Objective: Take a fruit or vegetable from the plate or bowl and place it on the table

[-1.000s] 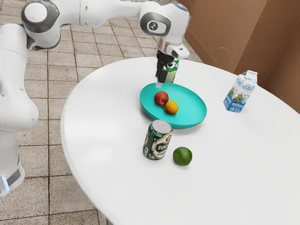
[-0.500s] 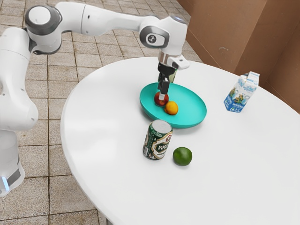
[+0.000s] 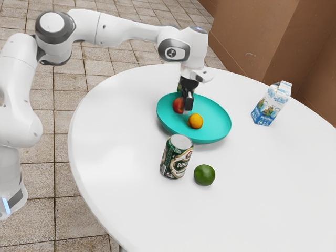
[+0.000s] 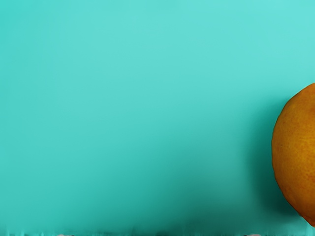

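1. Red fruit (image 3: 177, 105): rounded, partly hidden; held within the plate's rim, toward the exterior view's left.
2. Orange fruit (image 3: 196, 121): rounded, finely mottled skin; set on the plate's inner surface, near the red fruit.
3. Plate (image 3: 215, 118): turquoise, shallow, smooth; placed upright on the table, both fruits contained.
4. Table (image 3: 115, 142): white, round-edged, smooth top; the plate is borne on it.

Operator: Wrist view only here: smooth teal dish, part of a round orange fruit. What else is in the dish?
Observer: A round red fruit.

Operator: Where's the black two-finger claw relative to it?

Observer: In the exterior view, the claw hides part of the red fruit.

Operator: Any fruit outside the dish?

Observer: Yes, a round dark-green fruit on the round white table.
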{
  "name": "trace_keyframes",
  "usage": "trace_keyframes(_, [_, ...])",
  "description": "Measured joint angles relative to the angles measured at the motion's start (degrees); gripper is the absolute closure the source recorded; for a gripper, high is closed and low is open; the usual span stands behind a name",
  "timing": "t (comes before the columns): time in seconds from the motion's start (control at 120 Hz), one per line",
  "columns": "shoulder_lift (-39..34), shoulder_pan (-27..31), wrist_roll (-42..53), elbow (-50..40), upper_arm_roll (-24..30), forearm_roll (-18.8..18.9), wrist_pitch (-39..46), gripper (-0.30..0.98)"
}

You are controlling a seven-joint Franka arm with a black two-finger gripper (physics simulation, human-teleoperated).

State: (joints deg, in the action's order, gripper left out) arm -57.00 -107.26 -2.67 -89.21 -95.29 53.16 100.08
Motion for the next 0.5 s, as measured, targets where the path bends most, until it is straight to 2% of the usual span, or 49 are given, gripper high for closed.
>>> trace_keyframes(0.092, [2.1, -2.8, -0.6, 4.2, 3.5, 1.3, -6.0, 0.33])
trace_keyframes(0.2, [4.8, -4.9, -1.3, 8.1, 8.4, 2.3, -17.3, 0.32])
trace_keyframes(0.258, [8.9, -6.3, -1.7, 8.6, 9.6, 0.8, -22.0, 0.32])
trace_keyframes(0.358, [19.1, -11.8, -2.2, 9.2, 9.1, -3.9, -25.7, 0.32])
trace_keyframes(0.5, [22.4, -16.9, -3.4, 10.9, 11.6, -7.7, -27.2, 0.32])
